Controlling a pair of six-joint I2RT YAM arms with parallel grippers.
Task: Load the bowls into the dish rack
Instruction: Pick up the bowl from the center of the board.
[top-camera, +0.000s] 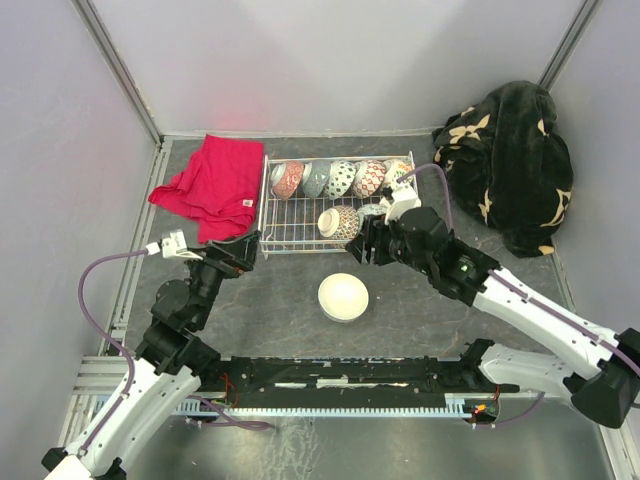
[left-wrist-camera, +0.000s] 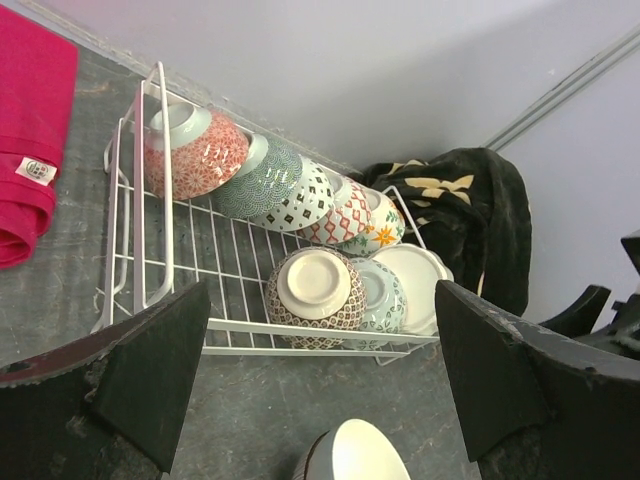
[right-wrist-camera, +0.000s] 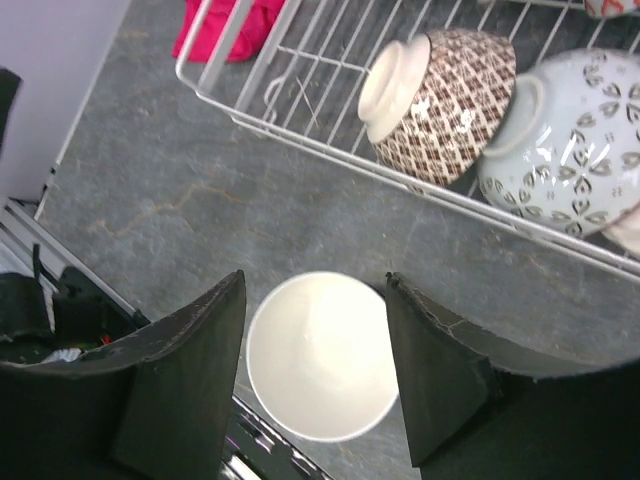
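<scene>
Bowls (top-camera: 342, 180) line the dish rack (top-camera: 290, 215); one white bowl (top-camera: 343, 297) sits outside.

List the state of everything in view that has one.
Rack: partly loaded.
Back bowls: five, tipped on edge in a row.
Brown bowl: on its side in the rack.
Floral bowl: tipped, beside the brown bowl.
White bowl: upright, outside the rack.
Left end effector: open, empty.
Right end effector: open, empty.
Cloth: crumpled.
Blanket: heaped.

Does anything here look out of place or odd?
One white bowl sits alone on the table, outside the dish rack; the other bowls lean on edge inside it. Nothing looks spilled or broken.
</scene>
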